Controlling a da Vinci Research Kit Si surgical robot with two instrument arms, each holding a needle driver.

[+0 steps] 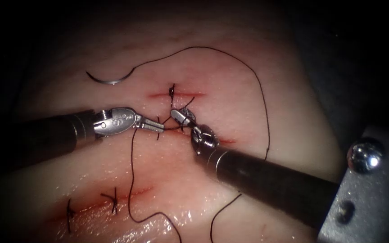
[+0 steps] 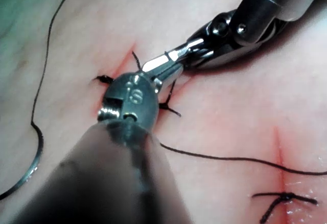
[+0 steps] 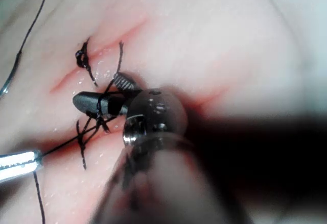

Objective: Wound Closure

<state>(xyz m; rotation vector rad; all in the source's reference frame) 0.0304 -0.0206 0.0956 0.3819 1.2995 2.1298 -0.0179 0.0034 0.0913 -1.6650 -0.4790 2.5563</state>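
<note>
The tissue (image 1: 230,85) is the largest thing here, and I take its cut (image 1: 176,94) as my landmark: a reddish line that carries one tied stitch (image 1: 172,91) with short dark ends. Below the cut lies a second red line with two more knotted stitches (image 1: 113,198), so by my judgement part of the closing is done, while the stretch of wound beside my tools looks unfinished. My right tool (image 1: 182,116) sits just below the cut, jaws parted, thread wound about one jaw, nothing clamped. My left tool (image 1: 155,126) comes in from the cut's left and lower side, jaws closed on the thread (image 1: 257,85) close to the knot forming between the two tips. From there the thread arcs far above and right of the cut, then back to the needle (image 1: 109,80). The needle lies free on the surface up and left of the cut, held by neither tool, not in the tissue.
</note>
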